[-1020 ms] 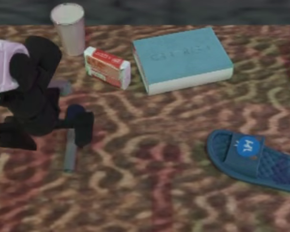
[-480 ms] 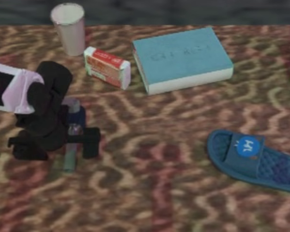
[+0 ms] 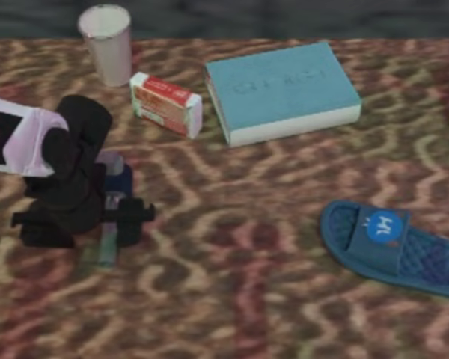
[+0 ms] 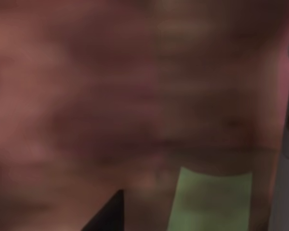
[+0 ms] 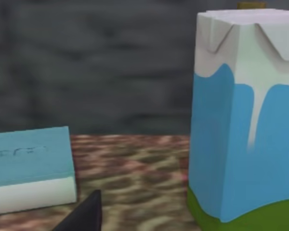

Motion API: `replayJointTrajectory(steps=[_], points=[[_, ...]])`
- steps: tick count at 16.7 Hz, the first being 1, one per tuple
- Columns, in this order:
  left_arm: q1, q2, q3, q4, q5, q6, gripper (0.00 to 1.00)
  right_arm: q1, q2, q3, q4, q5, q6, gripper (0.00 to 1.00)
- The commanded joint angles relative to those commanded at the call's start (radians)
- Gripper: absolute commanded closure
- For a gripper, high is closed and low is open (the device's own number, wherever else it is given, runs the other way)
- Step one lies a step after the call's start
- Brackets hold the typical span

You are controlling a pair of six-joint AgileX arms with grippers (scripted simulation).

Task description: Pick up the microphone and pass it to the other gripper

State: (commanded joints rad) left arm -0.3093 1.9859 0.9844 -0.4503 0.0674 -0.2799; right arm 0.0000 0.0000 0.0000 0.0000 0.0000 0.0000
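Observation:
The microphone (image 3: 109,238) lies on the patterned table at the left, its dark rounded head (image 3: 121,178) towards the back and its thin grey handle running to the front. My left gripper (image 3: 109,220) is down over the handle. One black finger (image 3: 130,218) presses against the handle's right side, and the wrist hides the other finger. The left wrist view is very close to the table, with a black fingertip (image 4: 110,214) and a grey strip at its edge. The other gripper, my right one (image 5: 144,227), is out of the top view; one fingertip (image 5: 89,214) shows, set wide.
A white paper cup (image 3: 106,41) and a red-and-white box (image 3: 167,103) stand just behind the left arm. A blue book (image 3: 282,90) lies at the back middle, a blue slipper (image 3: 393,245) at the front right. A blue-and-white carton (image 5: 245,120) stands close to the right gripper.
My left gripper came forward and down over the microphone. In the last half second its visible finger slid inward against the handle. The microphone has not moved.

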Motion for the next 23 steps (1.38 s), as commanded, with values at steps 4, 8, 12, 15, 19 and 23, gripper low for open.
replayJointTrajectory(steps=[4, 8, 12, 15, 19, 23], points=[[0.0, 0.0, 0.0, 0.0, 0.0, 0.0, 0.75, 0.0, 0.0, 0.0, 0.0, 0.0, 0.0, 0.0], [0.0, 0.0, 0.0, 0.0, 0.0, 0.0, 1.0, 0.0, 0.0, 0.0, 0.0, 0.0, 0.0, 0.0], [0.0, 0.0, 0.0, 0.0, 0.0, 0.0, 1.0, 0.0, 0.0, 0.0, 0.0, 0.0, 0.0, 0.0], [0.0, 0.0, 0.0, 0.0, 0.0, 0.0, 1.0, 0.0, 0.0, 0.0, 0.0, 0.0, 0.0, 0.0], [0.011, -0.065, 0.002, -0.018, -0.061, 0.058, 1.0, 0.0, 0.0, 0.0, 0.0, 0.0, 0.0, 0.0], [0.017, -0.094, -0.032, 0.168, 0.021, 0.09, 1.0, 0.0, 0.0, 0.0, 0.0, 0.0, 0.0, 0.0]])
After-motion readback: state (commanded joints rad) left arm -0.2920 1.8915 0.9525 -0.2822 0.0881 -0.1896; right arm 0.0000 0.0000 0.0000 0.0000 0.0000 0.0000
